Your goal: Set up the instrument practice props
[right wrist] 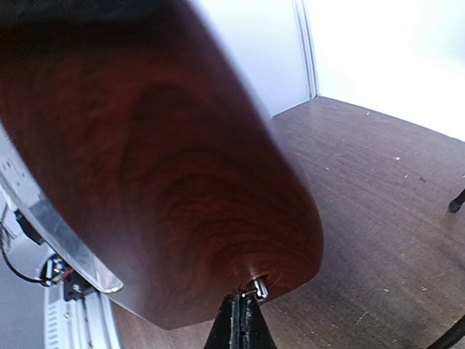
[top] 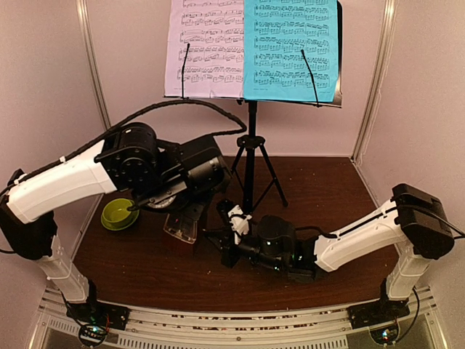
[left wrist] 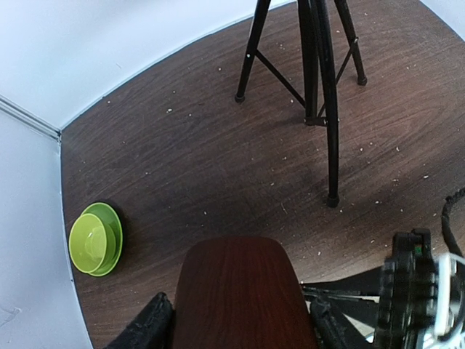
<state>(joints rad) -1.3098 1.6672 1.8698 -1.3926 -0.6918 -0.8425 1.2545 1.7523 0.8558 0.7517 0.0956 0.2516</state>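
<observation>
Top external view showing white music sheet [top: 207,47] and cyan music sheet [top: 290,47] sitting on far music stand [top: 251,145], notation unreadably small, left pincer [left wrist: 240,331] gripping metronome [left wrist: 240,280] at mid table [top: 327,185], right pincer [right wrist: 240,327] beside it, gap unclear.

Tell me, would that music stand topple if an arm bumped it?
Probably fairly easily: the music stand carries its wide desk, white sheet and cyan sheet high on one thin pole. Its spread tripod legs should resist light nudges. The sheets look floppy, pinned by thin wires.
</observation>
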